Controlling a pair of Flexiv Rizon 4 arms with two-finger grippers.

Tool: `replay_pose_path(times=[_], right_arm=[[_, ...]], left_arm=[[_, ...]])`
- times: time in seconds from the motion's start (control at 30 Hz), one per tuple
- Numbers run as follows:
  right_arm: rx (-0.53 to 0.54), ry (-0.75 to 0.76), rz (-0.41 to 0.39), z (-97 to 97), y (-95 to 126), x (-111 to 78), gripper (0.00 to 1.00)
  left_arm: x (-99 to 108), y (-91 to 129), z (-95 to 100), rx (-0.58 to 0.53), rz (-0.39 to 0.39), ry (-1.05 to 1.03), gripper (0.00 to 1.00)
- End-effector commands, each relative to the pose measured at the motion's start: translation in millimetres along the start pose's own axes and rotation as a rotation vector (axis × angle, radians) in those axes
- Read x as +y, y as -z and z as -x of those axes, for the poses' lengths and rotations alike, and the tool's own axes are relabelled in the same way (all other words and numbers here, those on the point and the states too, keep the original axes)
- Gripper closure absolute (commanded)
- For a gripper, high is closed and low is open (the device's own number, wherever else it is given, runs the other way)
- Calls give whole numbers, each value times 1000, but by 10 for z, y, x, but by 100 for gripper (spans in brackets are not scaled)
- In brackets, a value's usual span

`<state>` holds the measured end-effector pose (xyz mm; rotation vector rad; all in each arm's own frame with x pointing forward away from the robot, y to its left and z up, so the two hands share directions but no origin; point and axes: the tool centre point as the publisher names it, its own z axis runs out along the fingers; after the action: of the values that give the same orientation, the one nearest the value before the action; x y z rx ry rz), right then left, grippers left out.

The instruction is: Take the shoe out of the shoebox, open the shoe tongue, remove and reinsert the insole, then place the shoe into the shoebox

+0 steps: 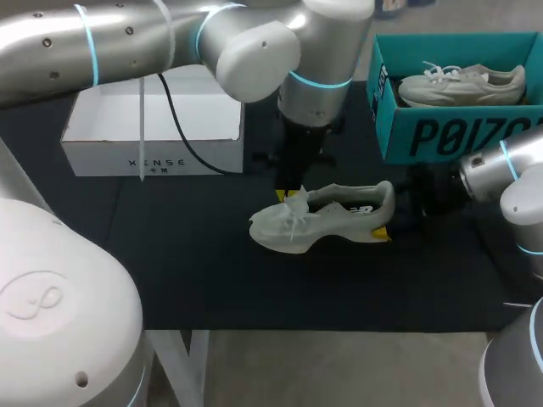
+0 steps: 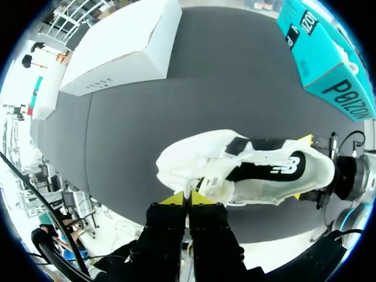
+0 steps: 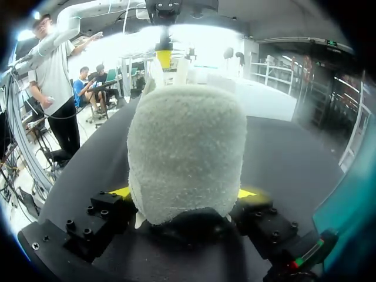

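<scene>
— Where was the shoe (image 1: 327,222)?

— Out of its box, sole down on the dark desk (image 1: 195,271) near the middle, with the toe to the left and the heel to the right.

— And the left pincer (image 2: 189,198)?

— The left arm reached in over the middle and its pincer hung straight above the laced front of the shoe. Its yellow tips were drawn almost together, nipping the edge of the tongue (image 2: 212,183), which stood lifted with its inner label showing.

— What about the right pincer (image 3: 183,194)?

— It sat low at the right end of the shoe. The fuzzy pale heel filled the gap between its fingers, with a yellow tip pressed against each side, so it had the heel clamped.

— Was anything else on the desk?

— A teal shoebox (image 1: 450,127) stood open at the far right with a second pale shoe (image 1: 462,85) lying inside. A white box (image 1: 153,127) stood at the far left, well apart from the shoe on the desk.
</scene>
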<state>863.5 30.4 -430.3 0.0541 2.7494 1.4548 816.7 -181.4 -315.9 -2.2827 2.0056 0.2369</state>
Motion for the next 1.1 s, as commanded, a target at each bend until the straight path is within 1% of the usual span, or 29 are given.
replay_pose_path(times=[0.03,0.13,0.3,0.37,0.47,0.5,0.53,0.57,0.6,0.63,0.67,0.77,0.9,1.03,1.1], right_arm=[[-2,0,-1,8,-14,-7,100],[-2,0,-1,8,-14,-7,100],[-2,0,-1,8,-14,-7,100],[-2,0,-1,8,-14,-7,100],[-2,0,-1,8,-14,-7,100],[-2,0,-1,8,-14,-7,100],[-2,0,-1,8,-14,-7,100],[-2,0,-1,8,-14,-7,100],[-2,0,-1,8,-14,-7,100],[-2,0,-1,8,-14,-7,100],[-2,0,-1,8,-14,-7,100],[-2,0,-1,8,-14,-7,100],[-2,0,-1,8,-14,-7,100],[-2,0,-1,8,-14,-7,100],[-2,0,-1,8,-14,-7,100]], left_arm=[[48,-54,263,100,10,15,100],[73,-186,350,91,24,26,100],[98,-420,499,120,47,93,100],[98,-481,531,121,53,103,100],[89,-524,522,125,57,104,100],[86,-522,510,125,58,102,87],[79,-515,496,126,54,97,69],[72,-500,476,135,51,88,58],[67,-487,458,133,49,79,42],[61,-474,438,135,46,66,5],[56,-457,404,140,44,44,0],[52,-371,285,176,17,-48,0],[44,-237,139,197,-24,-176,0],[2,-164,28,187,-27,-233,0],[-20,-103,-4,208,-33,-258,0]])
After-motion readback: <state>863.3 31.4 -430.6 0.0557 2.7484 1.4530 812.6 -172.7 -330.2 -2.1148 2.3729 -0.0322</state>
